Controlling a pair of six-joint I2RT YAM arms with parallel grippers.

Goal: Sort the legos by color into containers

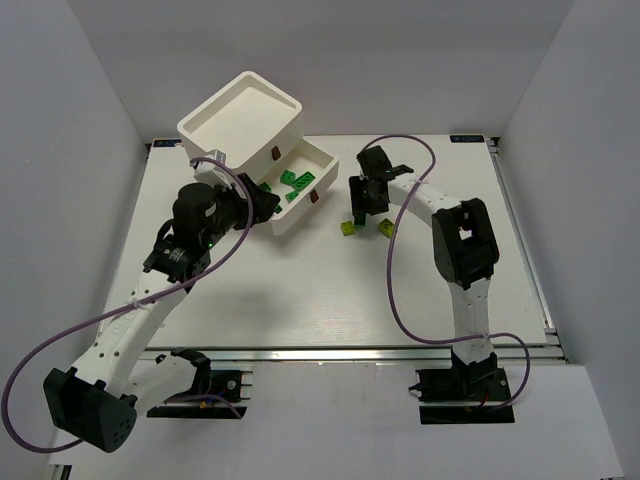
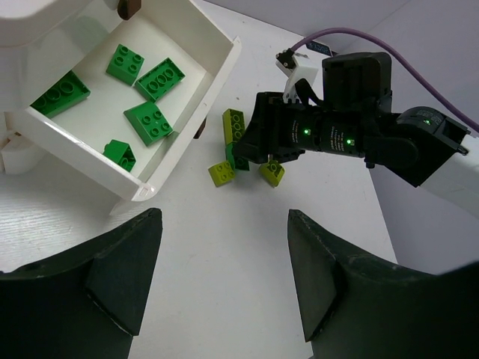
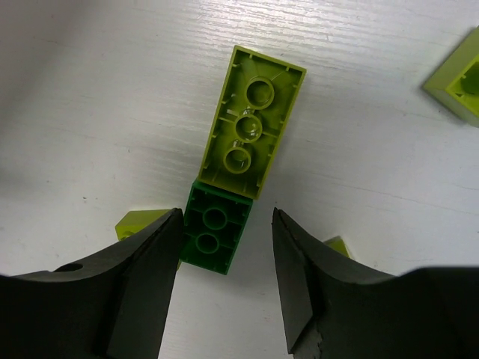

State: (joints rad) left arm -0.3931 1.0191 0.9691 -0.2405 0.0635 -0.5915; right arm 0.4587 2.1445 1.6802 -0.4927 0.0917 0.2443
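The white drawer unit (image 1: pixel 240 112) stands tilted at the back left, with one drawer (image 2: pixel 196 112) pulled out. Several bright green legos (image 2: pixel 148 122) lie in that drawer. On the table, a small green lego (image 3: pixel 215 228) lies upside down, end to end with a long yellow-green lego (image 3: pixel 254 123). My right gripper (image 3: pixel 227 217) is open and straddles the green lego. Its left finger (image 3: pixel 150 262) touches the brick and its right finger stands apart. My left gripper (image 2: pixel 224 277) hovers open and empty beside the drawer, over bare table.
More yellow-green legos lie loose round the right gripper (image 1: pixel 357 213): one (image 3: pixel 458 75) at the far right, one (image 2: pixel 221 173) and another (image 2: pixel 272 172) near its fingers. Brown pull tabs (image 1: pixel 273 153) mark the drawers. Grey walls enclose the table.
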